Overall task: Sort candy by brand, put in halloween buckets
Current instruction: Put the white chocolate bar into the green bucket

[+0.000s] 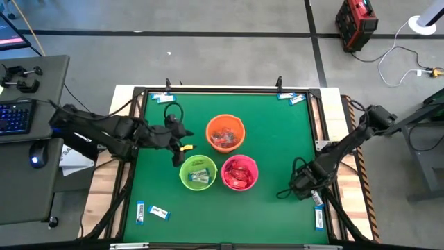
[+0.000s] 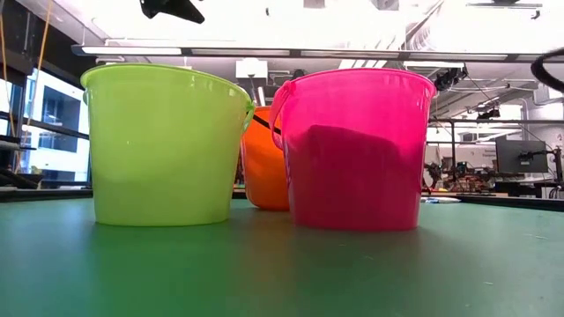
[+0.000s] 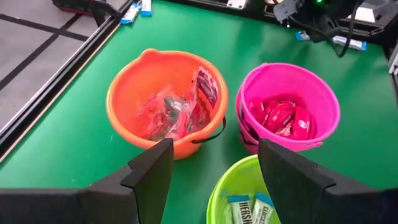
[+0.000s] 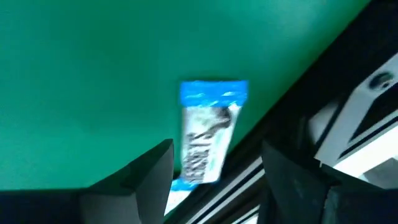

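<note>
Buckets fill the low view: the lime green bucket (image 2: pixel 163 145) at left and the hot pink bucket (image 2: pixel 352 150) at right stand nearest, the orange bucket (image 2: pixel 263 167) behind and between them, their contents hidden. The left wrist view shows inside: blue-and-white bars (image 3: pixel 245 208) lettered "HER" in the green one, red candies (image 3: pixel 280 117) in the pink, clear-wrapped candies (image 3: pixel 168 112) in the orange. The left gripper (image 1: pixel 182 139) hovers beside the green bucket, jaws wide apart and empty. The right gripper (image 1: pixel 310 189), lower right in the high view, hangs with jaws spread and empty over a blue-and-white candy (image 4: pixel 205 130) at the mat's edge.
</note>
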`<act>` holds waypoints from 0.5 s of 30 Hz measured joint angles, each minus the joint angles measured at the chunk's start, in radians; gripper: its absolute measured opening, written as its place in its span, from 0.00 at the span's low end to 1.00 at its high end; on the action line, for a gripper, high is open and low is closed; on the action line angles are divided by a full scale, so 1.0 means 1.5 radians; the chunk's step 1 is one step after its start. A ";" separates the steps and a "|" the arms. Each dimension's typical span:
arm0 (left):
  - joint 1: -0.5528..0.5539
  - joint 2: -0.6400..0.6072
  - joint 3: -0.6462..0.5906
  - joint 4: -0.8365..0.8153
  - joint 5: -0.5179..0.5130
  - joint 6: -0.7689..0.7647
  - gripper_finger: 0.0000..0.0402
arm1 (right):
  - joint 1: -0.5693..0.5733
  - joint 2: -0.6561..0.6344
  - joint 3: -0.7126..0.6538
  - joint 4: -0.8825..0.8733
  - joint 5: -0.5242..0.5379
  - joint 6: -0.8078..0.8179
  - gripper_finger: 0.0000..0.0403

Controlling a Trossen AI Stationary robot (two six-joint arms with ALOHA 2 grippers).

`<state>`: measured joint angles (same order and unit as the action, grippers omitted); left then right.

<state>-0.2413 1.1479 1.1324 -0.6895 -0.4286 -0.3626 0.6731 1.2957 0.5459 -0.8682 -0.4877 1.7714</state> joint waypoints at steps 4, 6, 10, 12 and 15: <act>0.000 0.012 0.000 0.000 0.000 -0.003 0.56 | 0.000 0.000 -0.028 0.047 -0.004 -0.015 0.58; 0.000 0.018 0.000 -0.001 0.001 -0.007 0.56 | 0.000 0.000 -0.038 0.079 -0.005 -0.016 0.58; 0.000 0.025 0.000 -0.002 0.012 -0.008 0.56 | 0.000 -0.002 -0.061 0.137 -0.016 -0.017 0.56; 0.000 0.027 0.000 0.000 0.014 -0.008 0.56 | 0.000 -0.002 -0.064 0.148 -0.017 -0.017 0.51; 0.000 0.020 0.001 -0.002 0.017 -0.003 0.56 | 0.000 -0.001 -0.062 0.152 -0.009 -0.023 0.38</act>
<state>-0.2417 1.1777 1.1343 -0.6930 -0.4030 -0.3671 0.6727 1.2937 0.4536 -0.6396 -0.5015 1.7374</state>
